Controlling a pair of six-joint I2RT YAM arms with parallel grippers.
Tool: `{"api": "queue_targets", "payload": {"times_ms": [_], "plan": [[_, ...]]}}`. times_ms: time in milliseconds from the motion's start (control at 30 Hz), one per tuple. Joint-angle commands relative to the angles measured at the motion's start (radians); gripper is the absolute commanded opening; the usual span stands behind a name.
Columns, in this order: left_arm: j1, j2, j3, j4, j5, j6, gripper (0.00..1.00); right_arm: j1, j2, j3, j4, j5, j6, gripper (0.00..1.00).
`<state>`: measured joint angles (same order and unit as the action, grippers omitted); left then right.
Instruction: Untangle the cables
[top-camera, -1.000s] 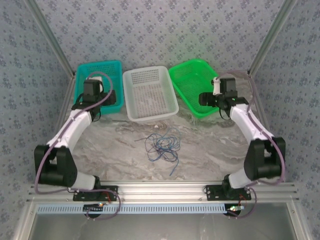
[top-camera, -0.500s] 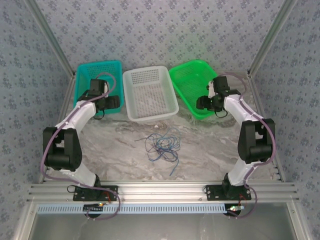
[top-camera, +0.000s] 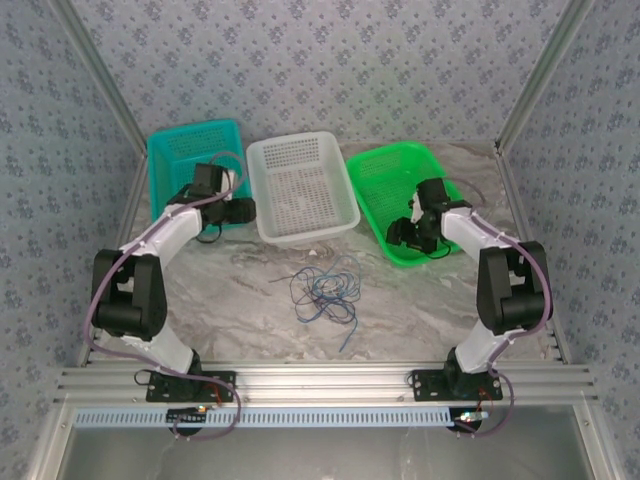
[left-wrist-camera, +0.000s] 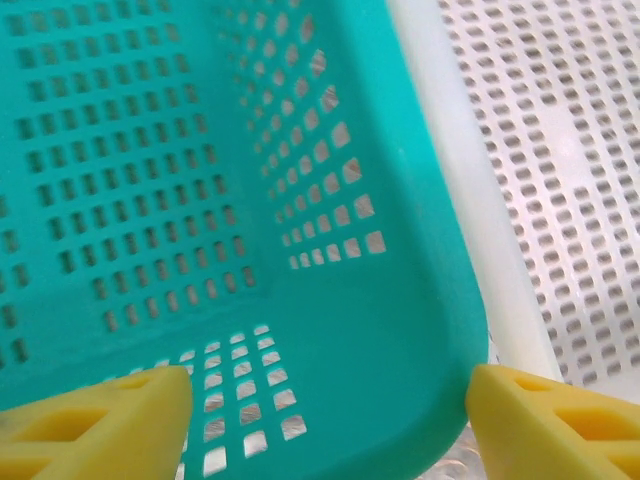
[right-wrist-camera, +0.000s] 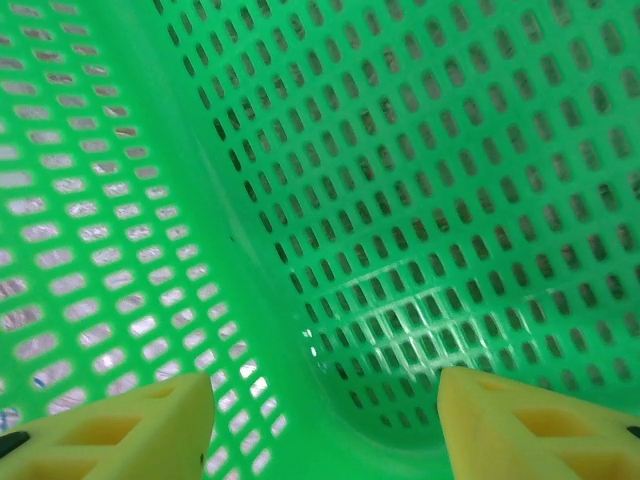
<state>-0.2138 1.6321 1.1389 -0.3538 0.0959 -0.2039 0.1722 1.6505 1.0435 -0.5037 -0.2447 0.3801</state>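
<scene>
The cables (top-camera: 325, 290) lie in a loose tangle of thin blue, dark and pale wires on the marble table, in front of the white basket. Neither gripper is near them. My left gripper (top-camera: 243, 211) (left-wrist-camera: 330, 420) stands open astride the near right corner of the teal basket (top-camera: 185, 165) (left-wrist-camera: 380, 330), one yellow finger (left-wrist-camera: 100, 420) inside and the other outside. Over at the near left corner of the green basket (top-camera: 420, 185) (right-wrist-camera: 300, 330), my right gripper (top-camera: 398, 232) (right-wrist-camera: 325, 420) is part open, both fingers inside the basket.
A white perforated basket (top-camera: 345, 190) (left-wrist-camera: 470, 200) stands between the teal and green ones, its rim close against the teal one. Slanted aluminium posts (top-camera: 100, 90) frame the table's back corners. Bare marble (top-camera: 430, 300) lies right of the tangle.
Both arms have folded back and lowered their grippers onto the baskets' near corners, narrowing their jaws. The green basket has slid toward me and to the right. The cables have not moved.
</scene>
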Motion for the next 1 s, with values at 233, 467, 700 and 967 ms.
{"api": "queue_targets", "payload": {"times_ms": [233, 467, 700, 967], "plan": [[-0.05, -0.107, -0.119, -0.09, 0.03, 0.019, 0.73, 0.06, -0.111, -0.096, 0.16, 0.025, 0.275, 0.62], [-0.05, -0.209, -0.13, -0.113, 0.041, 0.03, 0.73, 0.083, -0.152, -0.074, 0.141, 0.094, 0.288, 0.62], [-0.05, -0.284, -0.145, -0.148, 0.064, 0.046, 0.73, 0.125, -0.271, -0.028, 0.026, 0.175, 0.101, 0.67], [-0.22, -0.404, -0.189, -0.157, 0.146, 0.2, 0.74, 0.254, -0.385, -0.049, 0.002, 0.159, -0.03, 0.71]]}}
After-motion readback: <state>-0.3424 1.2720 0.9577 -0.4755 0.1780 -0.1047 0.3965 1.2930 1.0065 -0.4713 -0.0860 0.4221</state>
